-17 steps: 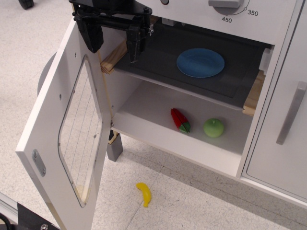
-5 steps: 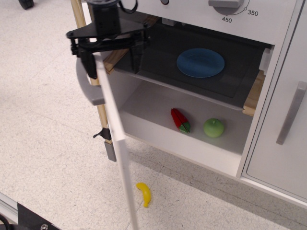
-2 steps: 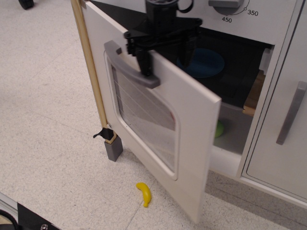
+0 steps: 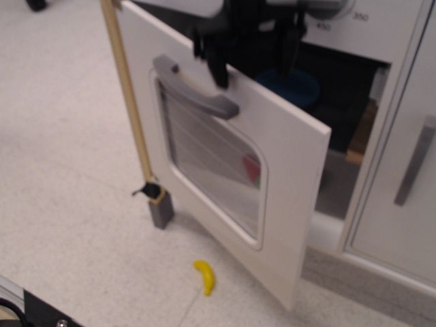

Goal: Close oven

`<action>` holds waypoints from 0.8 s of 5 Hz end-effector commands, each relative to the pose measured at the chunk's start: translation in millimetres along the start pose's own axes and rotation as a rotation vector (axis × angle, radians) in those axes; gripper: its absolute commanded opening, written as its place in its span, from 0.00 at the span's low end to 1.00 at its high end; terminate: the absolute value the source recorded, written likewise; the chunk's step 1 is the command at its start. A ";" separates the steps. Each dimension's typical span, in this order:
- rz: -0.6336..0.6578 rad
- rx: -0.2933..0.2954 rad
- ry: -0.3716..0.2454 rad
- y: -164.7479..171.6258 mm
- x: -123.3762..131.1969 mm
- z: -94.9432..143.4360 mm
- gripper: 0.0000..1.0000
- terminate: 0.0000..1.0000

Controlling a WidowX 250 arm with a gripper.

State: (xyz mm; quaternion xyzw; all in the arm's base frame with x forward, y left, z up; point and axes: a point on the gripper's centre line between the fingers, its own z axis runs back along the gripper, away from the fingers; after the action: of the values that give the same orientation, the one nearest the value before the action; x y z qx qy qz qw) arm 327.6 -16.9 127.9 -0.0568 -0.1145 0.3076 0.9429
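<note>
The white oven door (image 4: pixel 286 177) with a grey bar handle (image 4: pixel 194 95) and wire-lined window (image 4: pixel 211 167) stands partly swung in, hinged on the wood edge (image 4: pixel 126 95) at left. The picture is motion-blurred. My black gripper (image 4: pixel 252 58) is at the door's top edge, one finger (image 4: pixel 219 65) in front just above the handle, the other behind the door. Its fingers are spread. A gap to the dark oven cavity (image 4: pixel 340 88) shows at right. A blue plate (image 4: pixel 300 82) lies on the shelf inside, and a red toy (image 4: pixel 252 169) shows through the window.
A yellow toy banana (image 4: pixel 204 276) lies on the floor below the door. The plain white cupboard door with a grey vertical handle (image 4: pixel 415 160) is at right. A grey leg (image 4: pixel 161 211) stands under the oven's left corner. The temperature dial (image 4: pixel 334 8) is above.
The door has swung from wide open past edge-on to partly closed, and a little further in the last half second. My gripper moved right along with its top edge.
</note>
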 end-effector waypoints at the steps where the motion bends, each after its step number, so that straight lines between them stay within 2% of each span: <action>1: -0.268 -0.065 0.017 24.4 -36.4 47.2 1.00 0.00; 2: -0.385 0.014 0.071 45.1 -58.4 28.7 1.00 0.00; 3: -0.471 0.078 0.064 60.0 -71.5 -14.2 1.00 0.00; 4: -0.506 0.079 0.038 59.0 -70.2 -43.2 1.00 0.00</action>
State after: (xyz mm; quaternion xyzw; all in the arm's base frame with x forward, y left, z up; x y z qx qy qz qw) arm 247.3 -15.8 48.7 0.0061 -0.0804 0.0672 0.9945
